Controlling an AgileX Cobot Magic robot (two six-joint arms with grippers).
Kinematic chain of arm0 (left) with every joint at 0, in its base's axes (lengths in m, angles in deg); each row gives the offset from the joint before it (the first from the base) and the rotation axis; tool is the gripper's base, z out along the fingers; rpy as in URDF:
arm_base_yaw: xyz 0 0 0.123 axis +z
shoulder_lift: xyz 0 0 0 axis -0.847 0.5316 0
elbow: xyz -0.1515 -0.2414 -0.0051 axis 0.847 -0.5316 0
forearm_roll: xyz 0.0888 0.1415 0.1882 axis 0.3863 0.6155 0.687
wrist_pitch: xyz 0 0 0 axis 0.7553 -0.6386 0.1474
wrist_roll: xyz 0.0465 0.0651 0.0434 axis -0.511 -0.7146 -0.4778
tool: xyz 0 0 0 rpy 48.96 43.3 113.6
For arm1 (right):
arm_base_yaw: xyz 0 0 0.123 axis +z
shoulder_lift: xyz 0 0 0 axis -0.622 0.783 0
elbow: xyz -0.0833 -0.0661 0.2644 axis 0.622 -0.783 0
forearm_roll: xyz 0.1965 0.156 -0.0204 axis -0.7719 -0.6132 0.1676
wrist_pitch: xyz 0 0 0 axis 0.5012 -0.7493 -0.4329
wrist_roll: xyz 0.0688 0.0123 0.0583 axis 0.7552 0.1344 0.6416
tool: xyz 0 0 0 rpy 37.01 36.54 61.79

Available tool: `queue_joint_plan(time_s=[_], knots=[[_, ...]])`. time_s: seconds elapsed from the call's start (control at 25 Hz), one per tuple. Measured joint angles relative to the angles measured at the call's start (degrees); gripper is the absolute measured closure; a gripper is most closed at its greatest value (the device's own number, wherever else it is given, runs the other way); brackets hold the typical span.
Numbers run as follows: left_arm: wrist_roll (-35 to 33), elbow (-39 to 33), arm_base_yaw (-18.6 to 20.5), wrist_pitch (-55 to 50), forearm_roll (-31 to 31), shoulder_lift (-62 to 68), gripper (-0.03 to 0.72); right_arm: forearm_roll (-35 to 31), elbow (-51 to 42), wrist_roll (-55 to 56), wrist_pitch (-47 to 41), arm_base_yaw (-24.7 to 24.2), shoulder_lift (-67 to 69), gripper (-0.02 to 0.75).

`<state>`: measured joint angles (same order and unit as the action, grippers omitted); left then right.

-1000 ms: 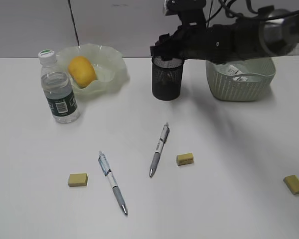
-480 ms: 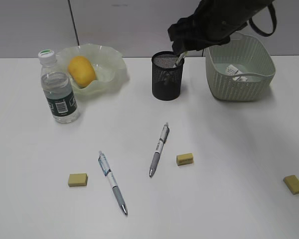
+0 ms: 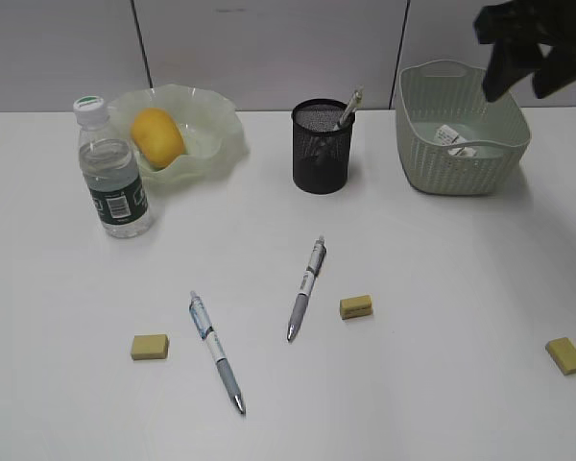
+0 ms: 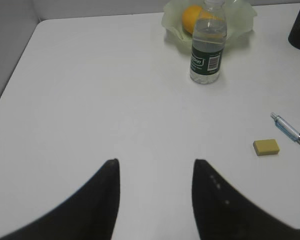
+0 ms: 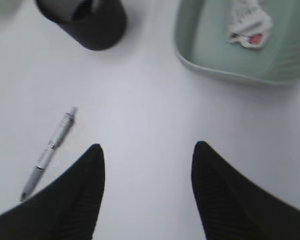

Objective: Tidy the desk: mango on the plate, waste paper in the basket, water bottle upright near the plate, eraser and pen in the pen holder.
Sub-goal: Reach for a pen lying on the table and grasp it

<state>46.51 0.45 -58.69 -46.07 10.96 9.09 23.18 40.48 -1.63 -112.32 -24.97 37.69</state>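
1. Right gripper: jaws apart, empty, high over the desk. Left gripper: jaws apart, empty.
2. Next pick, my judgement: the middle pen, at 6 o'clock from the pen holder. Come down square across its barrel and close at mid-length.
3. Pen: slim, grey-and-white, lying flat, tip toward 7 o'clock; an eraser lies just beside it.
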Motion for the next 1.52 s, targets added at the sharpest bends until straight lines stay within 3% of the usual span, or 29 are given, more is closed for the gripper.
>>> queue_joint_plan(time_s=[0.28, 0.44, 0.84, 1.24, 1.52], knots=[[0.0, 0.0, 0.0, 0.0, 0.0, 0.0, 0.326, 4.2, -0.3, 0.7, -9.9, -4.6, -2.2, 0.293], [0.0, 0.0, 0.0, 0.0, 0.0, 0.0, 0.326, 4.3, -6.9, 0.8, -9.7, -4.7, -8.4, 0.293], [0.0, 0.0, 0.0, 0.0, 0.0, 0.0, 0.326, 2.5, -31.4, -0.1, -10.9, -4.7, -39.3, 0.295], [0.0, 0.0, 0.0, 0.0, 0.0, 0.0, 0.327, 2.2, -43.3, -0.3, -11.7, -4.7, -70.7, 0.295], [0.0, 0.0, 0.0, 0.0, 0.0, 0.0, 0.328, 2.2, -53.2, -4.9, -7.1, -4.7, -87.2, 0.295]])
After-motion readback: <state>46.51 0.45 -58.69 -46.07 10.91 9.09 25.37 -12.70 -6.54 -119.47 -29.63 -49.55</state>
